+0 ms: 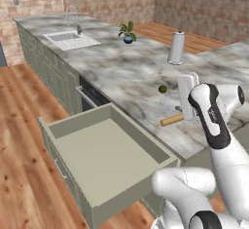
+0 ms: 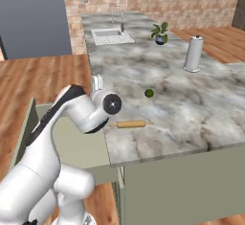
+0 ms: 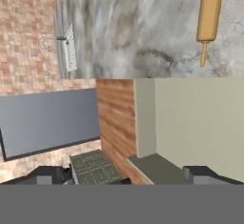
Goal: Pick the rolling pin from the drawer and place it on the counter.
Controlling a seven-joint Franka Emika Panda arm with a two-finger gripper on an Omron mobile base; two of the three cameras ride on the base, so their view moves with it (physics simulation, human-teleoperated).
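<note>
Brick walls and a wood floor frame the left base view, where the counter [image 1: 121, 72] runs from 11 o'clock down to 4 o'clock. The rolling pin [image 1: 171, 120] lies flat on the marble near the counter's front edge, at about 3 o'clock of the picture, just beside the robot's raised white hand. The drawer [image 1: 104, 155] stands pulled out at 7 o'clock, its pale inside bare. A small green ball [image 1: 162, 89] rests at 12 o'clock of the pin, a little apart; a paper towel roll [image 1: 176, 47] stands farther back.

From the right base view the rolling pin [image 2: 130, 124] lies across the counter [image 2: 191, 104] near its near-left corner, with the arm's wrist just at 9 o'clock of it and the drawer [image 2: 28, 123] behind the arm. The task looks far from done.

Looking along the hand, the rolling pin [image 3: 210, 15] shows at 1 o'clock, its thin handle pointing down toward the counter edge; the drawer's [image 3: 200, 123] beige inside lies at 4 o'clock. The gripper [image 3: 126, 175] is spread wide and holds nothing, its two tips far apart at the bottom.

As a judgement: the pin is light, stiff wood, smooth and round, so it will roll if nudged. Any regrasp should pinch the thick middle barrel across its width, not the tapered handles.
</note>
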